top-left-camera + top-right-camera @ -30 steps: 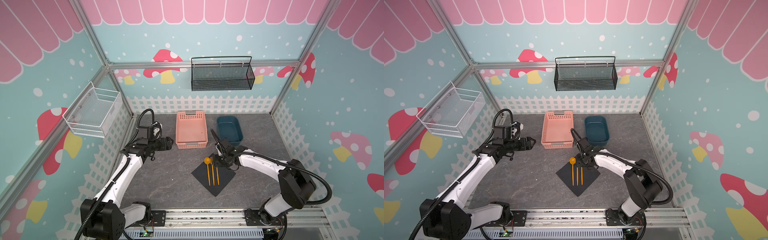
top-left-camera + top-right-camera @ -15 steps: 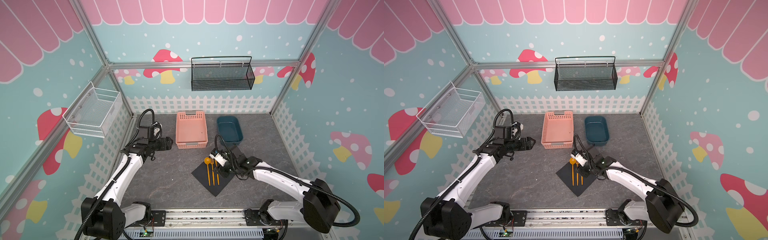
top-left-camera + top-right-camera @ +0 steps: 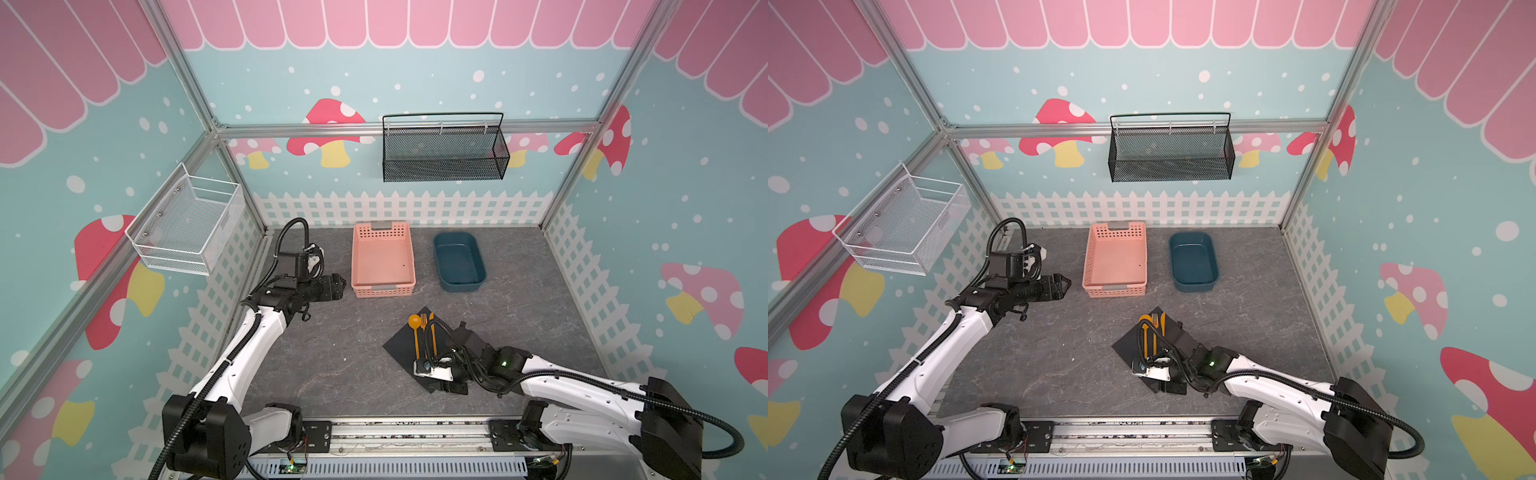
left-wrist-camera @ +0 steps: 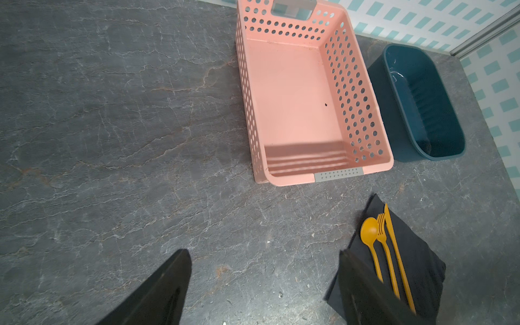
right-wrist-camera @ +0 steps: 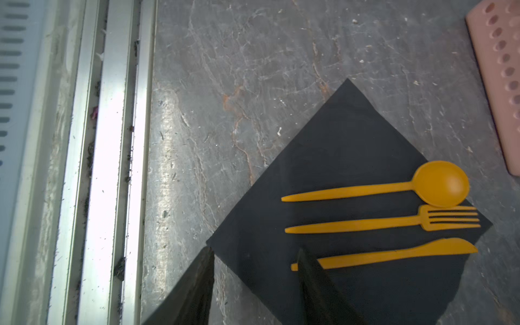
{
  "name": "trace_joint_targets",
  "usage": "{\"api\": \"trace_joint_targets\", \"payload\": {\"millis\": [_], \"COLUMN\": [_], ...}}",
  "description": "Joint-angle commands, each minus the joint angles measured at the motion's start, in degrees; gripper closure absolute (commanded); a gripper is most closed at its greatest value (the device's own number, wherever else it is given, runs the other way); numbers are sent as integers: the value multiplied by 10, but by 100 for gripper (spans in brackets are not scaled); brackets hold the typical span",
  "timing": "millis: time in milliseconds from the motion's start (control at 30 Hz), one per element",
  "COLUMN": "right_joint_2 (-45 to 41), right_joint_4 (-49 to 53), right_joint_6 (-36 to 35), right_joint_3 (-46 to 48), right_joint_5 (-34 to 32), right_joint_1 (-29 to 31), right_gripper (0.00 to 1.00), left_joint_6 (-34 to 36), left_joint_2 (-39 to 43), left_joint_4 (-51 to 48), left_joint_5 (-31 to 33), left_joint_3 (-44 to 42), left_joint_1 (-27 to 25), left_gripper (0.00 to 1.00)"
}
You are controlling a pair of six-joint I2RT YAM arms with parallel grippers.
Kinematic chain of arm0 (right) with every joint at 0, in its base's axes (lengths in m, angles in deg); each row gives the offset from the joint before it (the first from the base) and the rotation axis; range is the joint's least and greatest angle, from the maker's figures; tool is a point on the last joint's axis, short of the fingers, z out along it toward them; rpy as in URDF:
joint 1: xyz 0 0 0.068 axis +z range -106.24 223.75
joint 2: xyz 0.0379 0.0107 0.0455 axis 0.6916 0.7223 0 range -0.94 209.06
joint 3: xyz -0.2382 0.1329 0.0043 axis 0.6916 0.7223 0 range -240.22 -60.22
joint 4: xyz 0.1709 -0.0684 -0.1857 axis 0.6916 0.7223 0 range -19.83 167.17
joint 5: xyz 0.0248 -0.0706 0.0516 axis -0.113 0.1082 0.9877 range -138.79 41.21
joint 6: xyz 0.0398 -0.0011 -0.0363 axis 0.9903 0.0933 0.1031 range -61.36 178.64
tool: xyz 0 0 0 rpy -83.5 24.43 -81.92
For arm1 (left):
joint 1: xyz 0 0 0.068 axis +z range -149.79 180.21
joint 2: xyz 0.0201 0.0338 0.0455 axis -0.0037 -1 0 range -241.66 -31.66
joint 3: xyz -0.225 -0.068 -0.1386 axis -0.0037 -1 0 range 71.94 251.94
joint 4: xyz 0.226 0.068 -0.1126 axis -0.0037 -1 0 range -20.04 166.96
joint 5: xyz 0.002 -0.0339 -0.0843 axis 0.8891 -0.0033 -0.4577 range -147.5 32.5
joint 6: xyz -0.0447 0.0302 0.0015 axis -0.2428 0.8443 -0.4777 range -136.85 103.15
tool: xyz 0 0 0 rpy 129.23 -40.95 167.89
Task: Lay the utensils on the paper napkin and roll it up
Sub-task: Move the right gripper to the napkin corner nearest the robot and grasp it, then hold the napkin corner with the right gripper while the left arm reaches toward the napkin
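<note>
Right jaws: apart, clamped on nothing. In the right wrist view my two dark fingers point(image 5: 312, 287) stand over the paper napkin point(image 5: 351, 146), one tip at a corner of the sheet and the other covering the handle end of the knife point(image 5: 408, 253). I cannot tell whether that tip touches the knife. Bare napkin and grey table point(image 5: 253, 70) show in the gap.

Utensils point(image 3: 416, 338): all three lie flat on the napkin, side by side and parallel, handles toward the near edge of the table. Order: spoon point(image 5: 441, 183), fork point(image 5: 365, 225), knife. The spoon's bowl reaches just past the napkin's edge.

Napkin: flat on the table, unrolled, set cornerwise. It lies in front of the pink basket point(image 3: 382, 286) and the dark blue tub point(image 3: 459, 286), apart from both. In both top views my right wrist covers part of its near half.

Left jaws: wide apart, empty, as the left fingers point(image 4: 168, 287) show in the left wrist view. They hang above the table just left of the pink basket, pointing toward it, well apart from the napkin.
</note>
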Motion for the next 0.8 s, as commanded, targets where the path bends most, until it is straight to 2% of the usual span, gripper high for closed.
{"api": "trace_joint_targets", "payload": {"millis": [0, 200, 500, 767], "right_joint_2": [31, 64, 101, 108], "right_joint_4": [-5, -18, -38, -56], "right_joint_6": [-42, -48, -44, -42], "right_joint_3": [7, 12, 17, 21], "right_joint_5": [-21, -31, -90, -137], "right_joint_1": [18, 40, 58, 66], "right_gripper": [50, 47, 43, 46], "left_joint_6": [5, 8, 8, 8], "left_joint_2": [-1, 0, -1, -2], "left_joint_4": [5, 0, 0, 0], "left_joint_5": [3, 8, 6, 7], "left_joint_3": [-2, -1, 0, 0], "left_joint_1": [1, 2, 2, 3], "left_gripper": [16, 16, 16, 16]}}
